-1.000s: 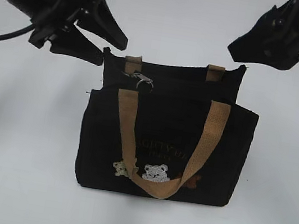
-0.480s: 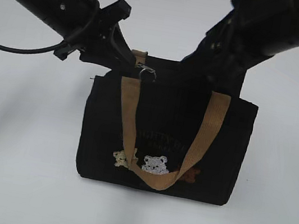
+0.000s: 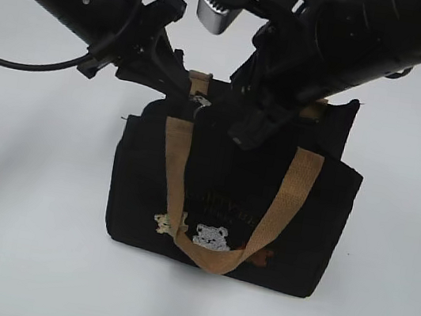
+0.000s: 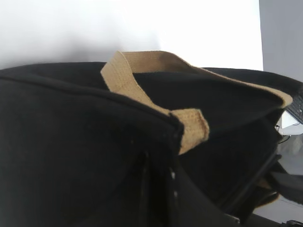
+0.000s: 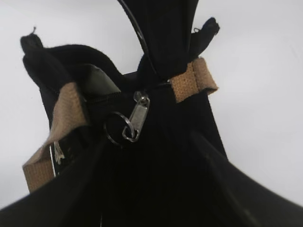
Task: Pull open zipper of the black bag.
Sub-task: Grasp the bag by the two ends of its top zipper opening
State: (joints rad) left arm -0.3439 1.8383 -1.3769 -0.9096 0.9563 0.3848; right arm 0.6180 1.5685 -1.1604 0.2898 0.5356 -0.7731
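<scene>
The black bag (image 3: 228, 201) stands upright on the white table, its tan front handle (image 3: 178, 161) hanging down over the face. My left gripper (image 3: 176, 80) is shut on the bag's top left edge, beside the rear handle; in the left wrist view its dark fingers (image 4: 158, 163) pinch the black fabric just below the corner seam. The zipper's silvery pull tab (image 3: 200, 102) with its ring lies on the bag's top. My right gripper (image 3: 247, 132) hovers over the top just right of the tab, jaws open. In the right wrist view the pull tab (image 5: 137, 116) lies just ahead of its spread fingers (image 5: 149, 142).
Bare white table (image 3: 17, 216) surrounds the bag on all sides. A black cable (image 3: 17, 63) trails off the left arm. Both arms reach in over the bag's top, and the right arm's silver camera housing (image 3: 219, 3) sits high in the middle.
Both arms have come down onto the bag's top. The left gripper has closed on the left top edge. The right gripper has narrowed and moved left toward the pull tab. The bag has tilted slightly.
</scene>
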